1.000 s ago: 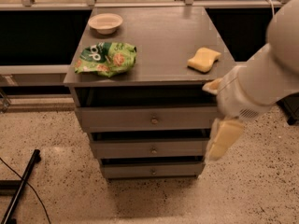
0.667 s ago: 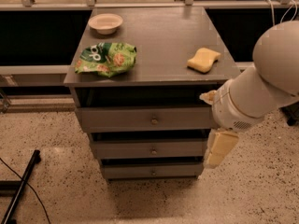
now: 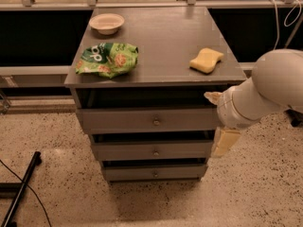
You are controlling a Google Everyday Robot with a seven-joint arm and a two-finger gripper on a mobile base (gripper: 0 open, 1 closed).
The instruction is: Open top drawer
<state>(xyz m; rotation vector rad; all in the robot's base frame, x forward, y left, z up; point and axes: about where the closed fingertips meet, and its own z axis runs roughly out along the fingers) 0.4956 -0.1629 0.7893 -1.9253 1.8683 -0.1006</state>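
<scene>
The top drawer [image 3: 123, 119] is the widest grey front, just under the cabinet's top, with a small round metal knob [image 3: 156, 122] at its centre and a dark gap above it. Two narrower grey drawers [image 3: 151, 151] sit below it, each with a similar knob. My gripper [image 3: 225, 143] hangs pointing down at the right edge of the cabinet, beside the top and middle drawer fronts and well to the right of the knob. It holds nothing that I can see. The white arm [image 3: 265, 91] reaches in from the right.
On the grey cabinet top [image 3: 165, 37] lie a white bowl [image 3: 107, 22] at back left, a green chip bag [image 3: 108, 58] at front left and a yellow sponge [image 3: 206, 60] at right. Speckled floor is in front. A black bar [image 3: 21, 190] lies at lower left.
The arm's bulk has dropped lower and drawn a little to the left. The gripper has stayed beside the drawers' right edge. The drawers have not moved.
</scene>
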